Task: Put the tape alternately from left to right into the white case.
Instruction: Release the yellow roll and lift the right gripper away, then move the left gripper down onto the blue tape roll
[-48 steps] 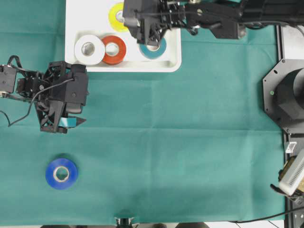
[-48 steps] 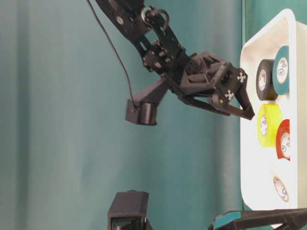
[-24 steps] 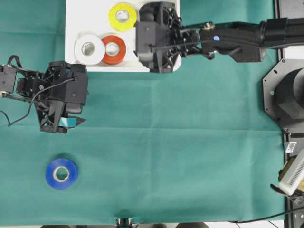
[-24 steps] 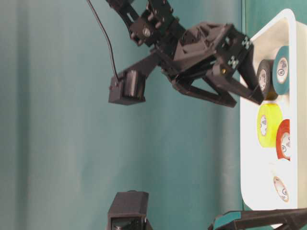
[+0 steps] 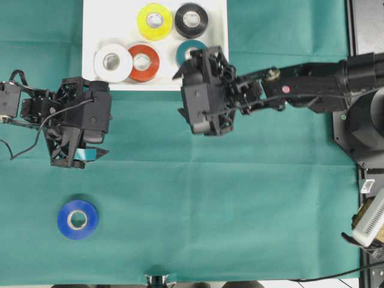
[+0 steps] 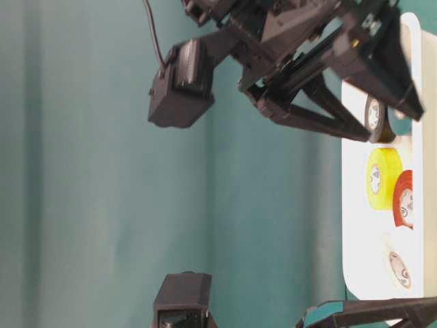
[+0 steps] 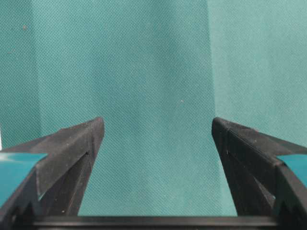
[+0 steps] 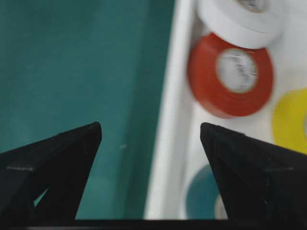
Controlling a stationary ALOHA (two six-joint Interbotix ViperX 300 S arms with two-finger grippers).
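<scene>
The right pincer (image 5: 187,60), spread and empty, has been drawn back off the white case (image 5: 90,36), where five rolls now lie. The blue tape (image 5: 77,219) remains on the tabletop (image 5: 240,198), presumably left for the idle left pincer (image 5: 90,154), also spread.

We see a green cloth (image 5: 240,198) spread over the desk, creased in faint straight fold lines. At its right edge sits a black octagonal mount (image 5: 360,123), and below that a pale ridged block (image 5: 369,221) with a black cable (image 5: 327,276) running beside it.
</scene>
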